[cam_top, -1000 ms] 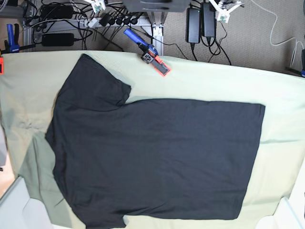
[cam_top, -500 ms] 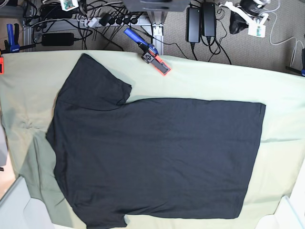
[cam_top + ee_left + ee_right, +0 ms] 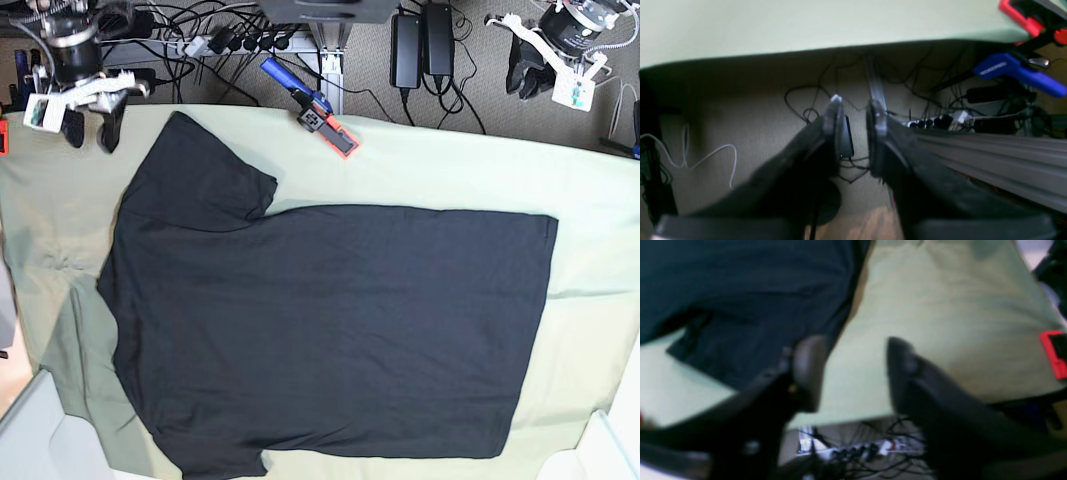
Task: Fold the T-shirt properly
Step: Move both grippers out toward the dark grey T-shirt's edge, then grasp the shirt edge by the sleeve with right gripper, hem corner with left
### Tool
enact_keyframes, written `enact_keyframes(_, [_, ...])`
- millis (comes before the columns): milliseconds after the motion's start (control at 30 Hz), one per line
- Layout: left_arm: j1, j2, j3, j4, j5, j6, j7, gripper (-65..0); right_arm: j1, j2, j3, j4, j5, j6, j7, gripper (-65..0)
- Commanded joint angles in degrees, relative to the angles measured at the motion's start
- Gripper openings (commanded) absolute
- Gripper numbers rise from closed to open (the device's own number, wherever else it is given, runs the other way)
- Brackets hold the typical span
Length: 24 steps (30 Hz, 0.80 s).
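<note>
Your black T-shirt [image 3: 320,330] still lies flat on the pale green sheet [image 3: 600,250]. Both arms have entered since before: right gripper [image 3: 90,125] spread empty, left gripper [image 3: 528,78] slightly parted, empty.

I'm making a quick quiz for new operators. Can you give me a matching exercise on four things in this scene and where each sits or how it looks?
Things:
1. T-shirt
2. clamp
3. right tool
4. left tool

States:
A. open, over the floor cables past the table's far edge
B. spread flat on the green sheet
C. blue and orange, gripping the far table edge
D. open, above the sheet beside a sleeve

Pairs: 1-B, 2-C, 3-D, 4-A
</note>
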Motion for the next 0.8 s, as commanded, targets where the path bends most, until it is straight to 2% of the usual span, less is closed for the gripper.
enact_keyframes(0, [0.79,-0.66,-0.37,0.98,-0.55,-0.48,-0.59,-45.8,0.9,-0.61,0.33,0.26,0.24,-0.59,-0.24,-25.9])
enact_keyframes(33, [0.79,-0.92,-0.37,0.98,-0.55,-0.48,-0.2,-45.8,2.25,-1.46,0.24,-0.31,0.24,-0.61,-1.9,-23.5])
enact_keyframes(100, [0.83,-1.36,-0.39,0.98,-0.35,-0.48,-0.02,-45.8,4.7,-3.3,0.09,-1.49,0.5,-0.92,-3.87,-23.2])
enact_keyframes(267, [2.27,-1.36,-0.39,0.98,0.57,-0.48,-0.02,-45.8,8.39,-7.06,-0.11,-4.96,3.34,-0.9,-4.76,-23.2])
enact_keyframes(567, [2.38,-1.36,-0.39,0.98,0.63,-0.48,-0.09,-45.8,13.18,-10.38,-2.95,-10.69,4.04,1.05,-5.18,-23.2])
enact_keyframes(633, [2.36,-1.33,-0.37,0.98,1.81,-0.48,-0.37,-45.7,13.25,-10.91,-4.59,-10.69,4.04,2.25,-5.16,-23.2])
enact_keyframes(767, [2.36,-1.36,-0.39,0.98,6.21,-0.46,-2.23,-45.6,13.29,-12.87,-7.8,-10.69,4.02,2.29,-5.14,-23.2])
